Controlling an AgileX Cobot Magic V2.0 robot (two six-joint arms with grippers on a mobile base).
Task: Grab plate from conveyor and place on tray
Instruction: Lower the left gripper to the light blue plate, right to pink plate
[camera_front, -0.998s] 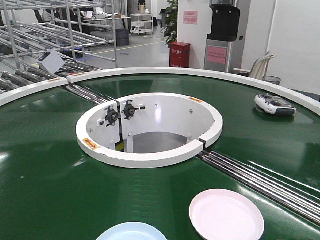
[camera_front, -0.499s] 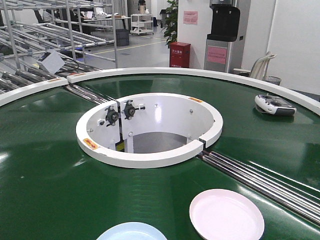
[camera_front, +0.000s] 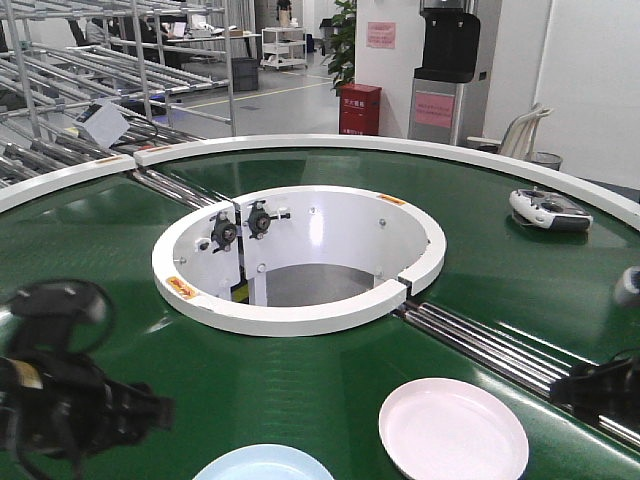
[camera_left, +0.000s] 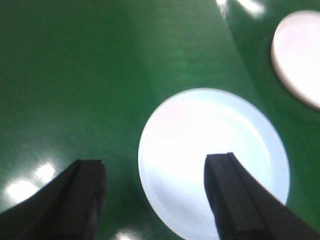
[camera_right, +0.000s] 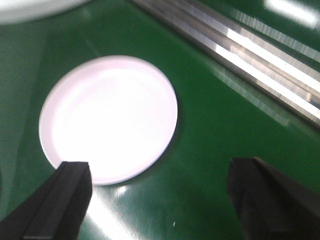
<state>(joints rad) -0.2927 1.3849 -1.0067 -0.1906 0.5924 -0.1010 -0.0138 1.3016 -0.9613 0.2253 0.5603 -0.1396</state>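
The left end effector (camera_left: 156, 160) is spread wide and holds nothing. In its wrist view one dark finger (camera_left: 82, 197) sits over bare green belt and the other overlaps the blue plate (camera_left: 190, 135), so the plate's near rim lies between them; neither finger touches the plate. The right end effector (camera_right: 160, 165) is also wide open and empty. One of its fingers (camera_right: 65, 195) sits at the near edge of the pink plate (camera_right: 110, 117) and the other over bare belt, with most of the plate ahead of the gap. Both plates lie flat on the conveyor (camera_front: 100, 250), near each other at its near side, the blue one cut by the frame's bottom edge in the front view. There the left arm (camera_front: 70, 390) is a dark blurred mass well above the belt beside the blue plate, and the right arm (camera_front: 600, 385) enters at the right edge, just beside the pink plate and over the steel rollers (camera_front: 500, 350). Only the front view shows the white-walled central opening (camera_front: 300, 255), a grey handheld controller (camera_front: 550, 210) on the far belt, and the metal racks behind. Only the wrist views show the finger spacing. The left wrist view also catches the pink plate in its upper corner, well apart from the fingers.
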